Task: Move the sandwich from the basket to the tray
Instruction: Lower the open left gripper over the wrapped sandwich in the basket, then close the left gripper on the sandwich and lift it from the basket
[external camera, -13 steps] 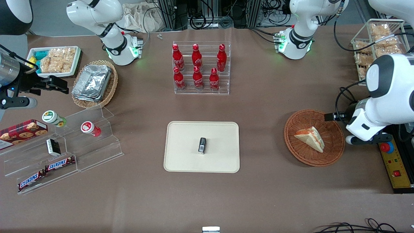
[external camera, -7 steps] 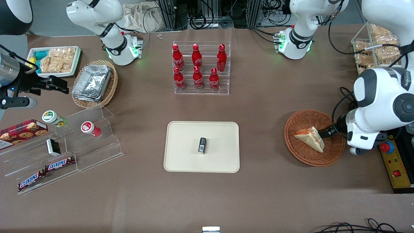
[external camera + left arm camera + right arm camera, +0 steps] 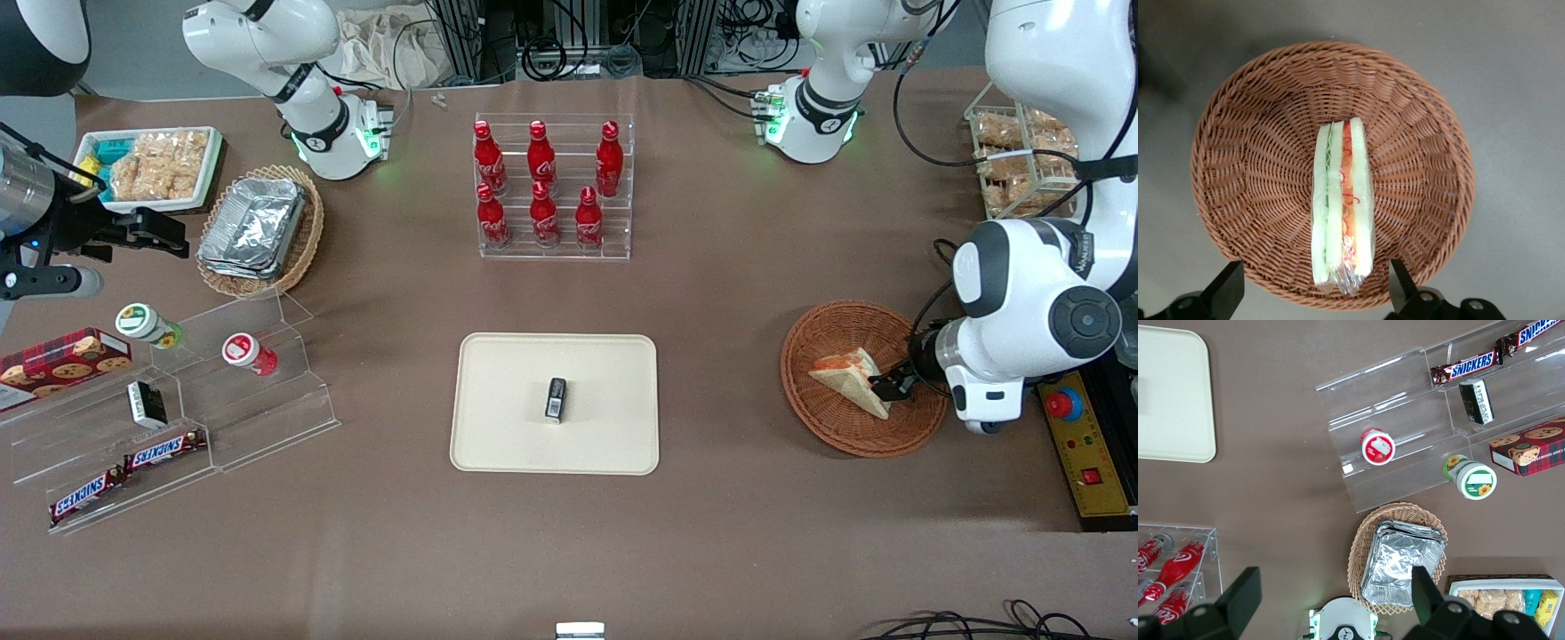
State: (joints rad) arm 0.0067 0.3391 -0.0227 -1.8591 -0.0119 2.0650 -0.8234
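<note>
Sandwich (image 3: 849,378) first: in the front view it lies in the round brown basket (image 3: 805,333). The basket sits toward the working arm's end of the table. The gripper (image 3: 889,387) is still well above the basket, right over the end of the sandwich that is closest to the arm. The cream tray (image 3: 507,427) is in the middle of the table, well apart from the basket. A small black thing (image 3: 556,397) lies on the tray. Red bottles (image 3: 542,182) stand in a clear rack, farther from the front camera than the tray.

In the left wrist view the sandwich (image 3: 1341,213) rests on its side in the middle of the basket (image 3: 1238,167). You can see its layers: white bread, green, and orange. Shiny clear wrap covers it. The gripper (image 3: 1315,265) hangs over one end of the sandwich. Its two black fingers (image 3: 1228,290) are spread wide, one on each side of the sandwich, and they do not touch it.

In the right wrist view a corner of the tray (image 3: 1171,400) shows. Snickers bars (image 3: 1465,365) lie on a clear step stand, and foil boxes (image 3: 1401,563) sit in a light tan basket.
</note>
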